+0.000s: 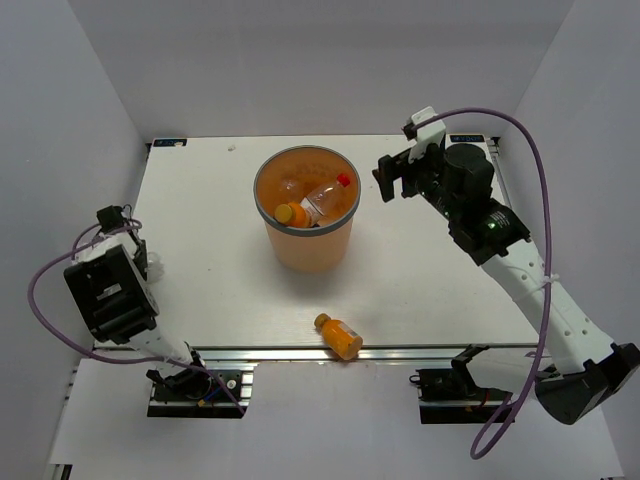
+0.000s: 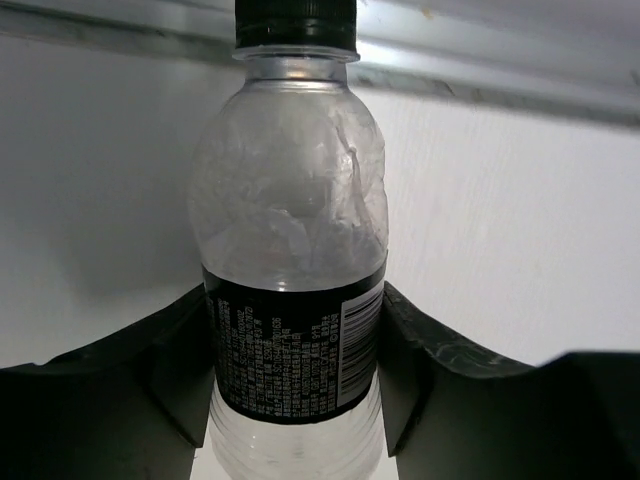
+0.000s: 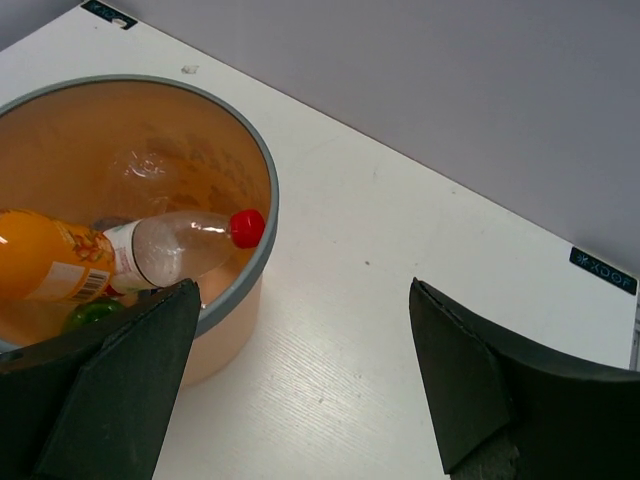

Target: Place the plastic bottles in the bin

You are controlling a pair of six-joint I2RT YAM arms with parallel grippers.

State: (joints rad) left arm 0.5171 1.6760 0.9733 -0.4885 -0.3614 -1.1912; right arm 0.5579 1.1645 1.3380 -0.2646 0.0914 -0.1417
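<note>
Left gripper [image 2: 295, 372] was clamped on clear bottle [image 2: 290, 200], fingers pinching dark label; sat far left, well apart from bin [image 1: 257, 196]. Right gripper [image 3: 300, 385] was wide open, empty, just beside bin. Best move, judged: lift bottle clear above rim, centre over opening, then release. Orange bottle [image 1: 339, 337] lay near front edge. Held bottle's base was cut off; bin's lower contents were unclear.

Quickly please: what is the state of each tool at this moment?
Left tool: closed on a clear bottle with black label and cap.
Right tool: open, holding nothing, beside the bin.
</note>
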